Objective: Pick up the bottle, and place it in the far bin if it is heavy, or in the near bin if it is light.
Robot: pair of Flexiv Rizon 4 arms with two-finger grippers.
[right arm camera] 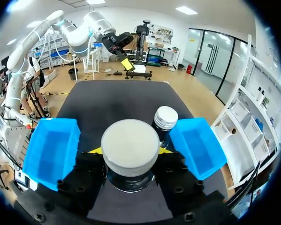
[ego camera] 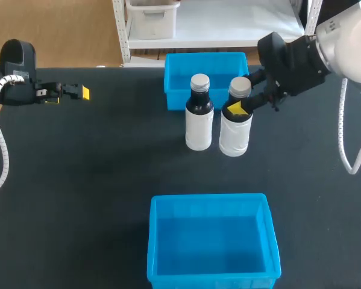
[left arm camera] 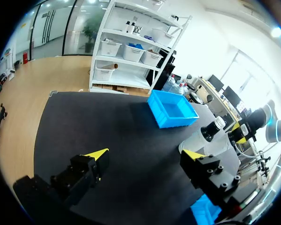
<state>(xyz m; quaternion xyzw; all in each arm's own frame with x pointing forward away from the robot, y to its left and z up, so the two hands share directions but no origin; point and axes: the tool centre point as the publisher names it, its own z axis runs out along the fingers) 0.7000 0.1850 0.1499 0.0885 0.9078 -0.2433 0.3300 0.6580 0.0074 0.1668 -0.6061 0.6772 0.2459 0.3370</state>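
Starting at the left, find the left tool hanging over bare tabletop, fingers spread wide with nothing between them, well apart from everything that matters. Moving toward the middle, meet a second bottle, upright, white-bodied with a dark neck, standing just in front of the far bin. Just beside it on the right, across what looks like a thin gap, see the bottle, also upright on the tabletop, long axis vertical, pale cap on top. Further right, note the right tool, reaching in from the right edge and clamped on the bottle's neck under the cap. Only one yellow tip visible from the head view, on the near side; confirmed from the right wrist view, with a finger pressed in on either flank below the cap. Plainly the nearer arm, and the one with the hold.

Judging the coming move: lift along that vertical axis, straight up, to spare the close neighbour on the left. From the grip, far bin just behind, near bin well apart toward the robot. No telling heavy from light by sight; probably only the lift itself to settle which bin.
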